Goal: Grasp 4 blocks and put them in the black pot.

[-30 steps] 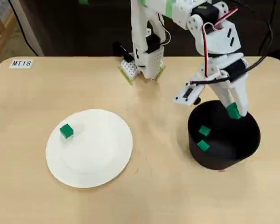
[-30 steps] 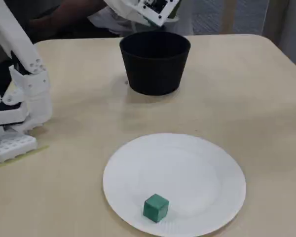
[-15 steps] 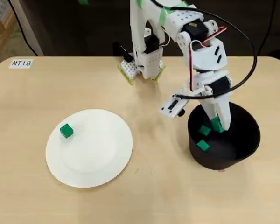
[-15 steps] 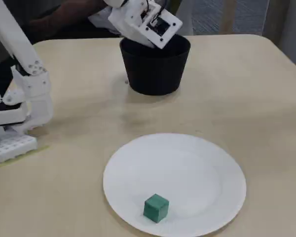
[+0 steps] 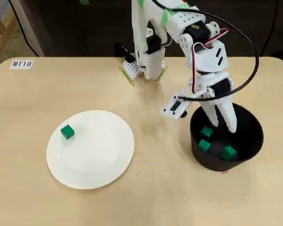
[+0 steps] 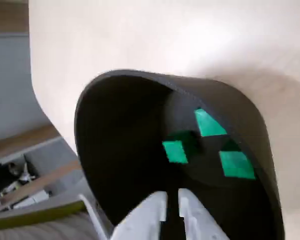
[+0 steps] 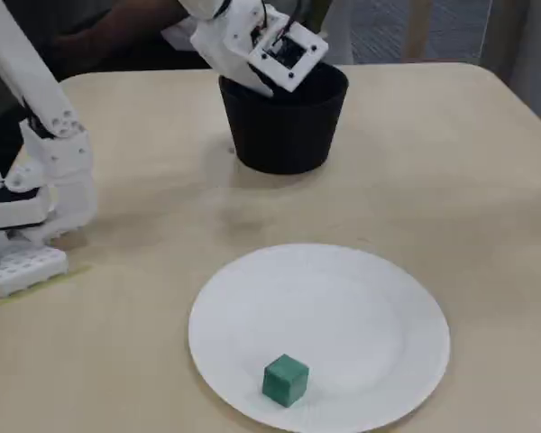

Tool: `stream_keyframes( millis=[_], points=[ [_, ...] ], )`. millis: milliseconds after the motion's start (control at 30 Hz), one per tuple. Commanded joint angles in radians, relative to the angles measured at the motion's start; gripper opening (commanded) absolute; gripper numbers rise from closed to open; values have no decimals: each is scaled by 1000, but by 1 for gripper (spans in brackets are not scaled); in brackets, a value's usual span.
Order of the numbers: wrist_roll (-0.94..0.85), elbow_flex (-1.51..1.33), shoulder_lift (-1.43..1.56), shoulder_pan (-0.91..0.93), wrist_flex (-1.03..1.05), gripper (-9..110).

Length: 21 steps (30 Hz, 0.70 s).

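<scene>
One block (image 5: 67, 132) is left outside the pot, lying on the white plate (image 5: 108, 169) near its rim at about ten o'clock in the overhead view; in the fixed view the same block (image 7: 285, 379) sits near the plate's (image 7: 388, 307) front edge at about six o'clock. It is a cube, so it has no long axis to line up with. Three blocks lie on the floor of the black pot (image 5: 251, 127): one (image 5: 206, 132) near nine o'clock, one (image 5: 204, 145) just below it, and one (image 5: 229, 152) toward five o'clock. The wrist view shows all three (image 6: 210, 124) (image 6: 175, 151) (image 6: 236, 164) inside the pot (image 6: 115, 90).

The gripper (image 5: 223, 126) hangs over the pot's mouth, fingers spread with nothing between them in the overhead view; in the wrist view the fingertips (image 6: 171, 202) show a narrow gap and hold nothing.

From the gripper, the last block lies well apart at roughly nine o'clock in the overhead view, across bare table (image 5: 160, 188) and most of the plate. The next reach probably turns on that long sideways swing.

Half a second ago the fingers held a green block low over the pot's middle and only two blocks lay inside. Now that block lies on the pot floor and the fingers are apart. The plate and its block have not moved.
</scene>
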State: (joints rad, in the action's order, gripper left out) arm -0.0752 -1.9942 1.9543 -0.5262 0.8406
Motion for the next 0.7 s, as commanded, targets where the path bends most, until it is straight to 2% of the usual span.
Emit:
stream_keyframes(
  millis=[0,167,367,500,667],
  points=[
    [-28,35,94,115,49,-2],
    [-87,35,186,480,127,-2],
    [-110,37,152,904,152,-2],
    [-98,109,18,1029,192,-2],
    [-101,270,-192,1078,285,-2]
  ],
)
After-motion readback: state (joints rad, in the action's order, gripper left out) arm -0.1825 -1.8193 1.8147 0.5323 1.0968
